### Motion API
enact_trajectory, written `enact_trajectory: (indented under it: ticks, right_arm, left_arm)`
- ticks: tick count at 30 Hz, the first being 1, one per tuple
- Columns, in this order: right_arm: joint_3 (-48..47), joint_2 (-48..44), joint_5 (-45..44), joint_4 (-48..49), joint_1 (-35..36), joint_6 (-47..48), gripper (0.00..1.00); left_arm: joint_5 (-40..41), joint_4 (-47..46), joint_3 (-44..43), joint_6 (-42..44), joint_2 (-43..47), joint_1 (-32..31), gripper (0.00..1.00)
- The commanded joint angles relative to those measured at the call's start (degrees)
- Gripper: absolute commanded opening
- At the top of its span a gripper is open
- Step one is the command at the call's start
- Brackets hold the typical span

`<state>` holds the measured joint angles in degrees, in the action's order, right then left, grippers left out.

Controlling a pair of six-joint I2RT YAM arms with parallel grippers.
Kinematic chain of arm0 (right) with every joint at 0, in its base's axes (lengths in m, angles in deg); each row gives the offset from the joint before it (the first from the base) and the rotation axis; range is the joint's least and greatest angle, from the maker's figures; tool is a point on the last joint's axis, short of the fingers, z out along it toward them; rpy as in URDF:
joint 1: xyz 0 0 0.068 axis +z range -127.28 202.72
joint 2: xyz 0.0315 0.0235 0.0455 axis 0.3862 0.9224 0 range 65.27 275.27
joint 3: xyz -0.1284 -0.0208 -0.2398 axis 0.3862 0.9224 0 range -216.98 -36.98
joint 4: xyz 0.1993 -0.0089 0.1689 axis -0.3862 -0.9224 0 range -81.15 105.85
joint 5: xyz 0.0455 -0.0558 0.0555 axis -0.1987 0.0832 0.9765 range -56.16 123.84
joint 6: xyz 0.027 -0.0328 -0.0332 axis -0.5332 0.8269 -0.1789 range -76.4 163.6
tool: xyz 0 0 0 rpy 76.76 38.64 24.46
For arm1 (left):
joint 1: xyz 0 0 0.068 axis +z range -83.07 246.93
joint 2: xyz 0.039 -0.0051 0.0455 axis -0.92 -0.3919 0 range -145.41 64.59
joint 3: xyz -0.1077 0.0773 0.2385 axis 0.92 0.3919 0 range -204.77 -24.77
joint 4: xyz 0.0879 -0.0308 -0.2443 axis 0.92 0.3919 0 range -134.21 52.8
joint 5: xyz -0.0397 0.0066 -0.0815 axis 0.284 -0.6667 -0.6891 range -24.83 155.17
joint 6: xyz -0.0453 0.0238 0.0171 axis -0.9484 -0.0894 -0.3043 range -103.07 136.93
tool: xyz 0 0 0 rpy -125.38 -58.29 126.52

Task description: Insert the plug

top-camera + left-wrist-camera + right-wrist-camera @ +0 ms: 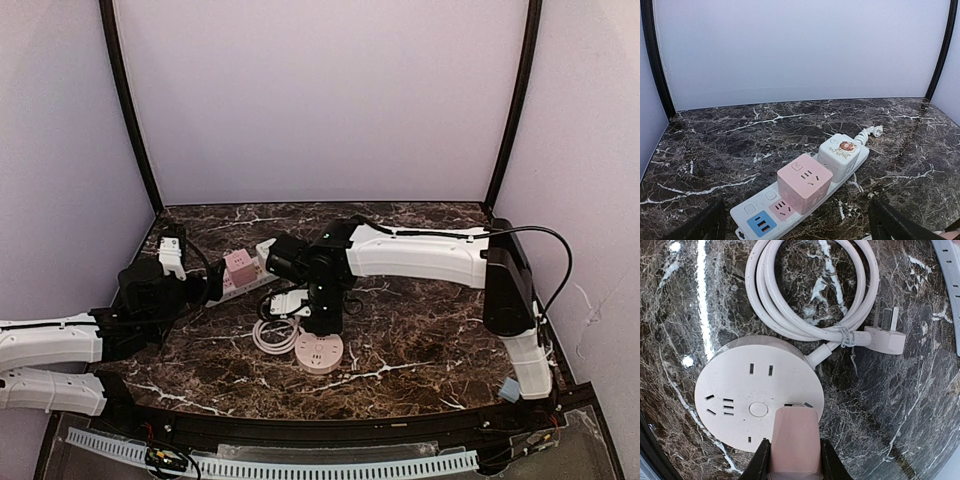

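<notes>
My right gripper (795, 462) is shut on a pink plug (794, 437), one finger on each side of it. The plug's tip sits over the far part of a round white socket hub (740, 385), just short of two slots; I cannot tell whether it touches. From above, the right gripper (322, 318) points down at the hub (318, 354). My left gripper (796, 206) stands open, its dark fingers (707, 225) either side of a white power strip (752, 214), not touching it.
The strip carries a pink cube adapter (804, 182) and a white cube adapter (842, 154). The hub's coiled white cable (810, 290) ends in a white three-pin plug (885, 337) lying on the marble. The strip (240, 278) lies left of the hub.
</notes>
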<state>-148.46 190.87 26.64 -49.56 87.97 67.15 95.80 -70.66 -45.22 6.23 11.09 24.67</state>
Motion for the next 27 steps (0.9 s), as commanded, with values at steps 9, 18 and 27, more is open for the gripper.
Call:
enact_trajectory:
  ticks: [9, 18, 27]
  right_arm:
    - [2.4, -0.6, 0.3, -0.4, -0.1, -0.7, 0.0]
    - [3.7, -2.5, 0.6, -0.1, 0.0, -1.7, 0.0]
    - [3.6, -2.1, 1.5, -0.2, 0.0, -1.8, 0.0]
  left_arm:
    - [-0.2, -0.2, 1.4, 0.5, 1.0, 0.4, 0.99]
    - [-0.2, -0.5, 1.5, 0.6, 0.7, 0.4, 0.99]
    - [-0.1, -0.7, 1.5, 0.6, 0.7, 0.4, 0.99]
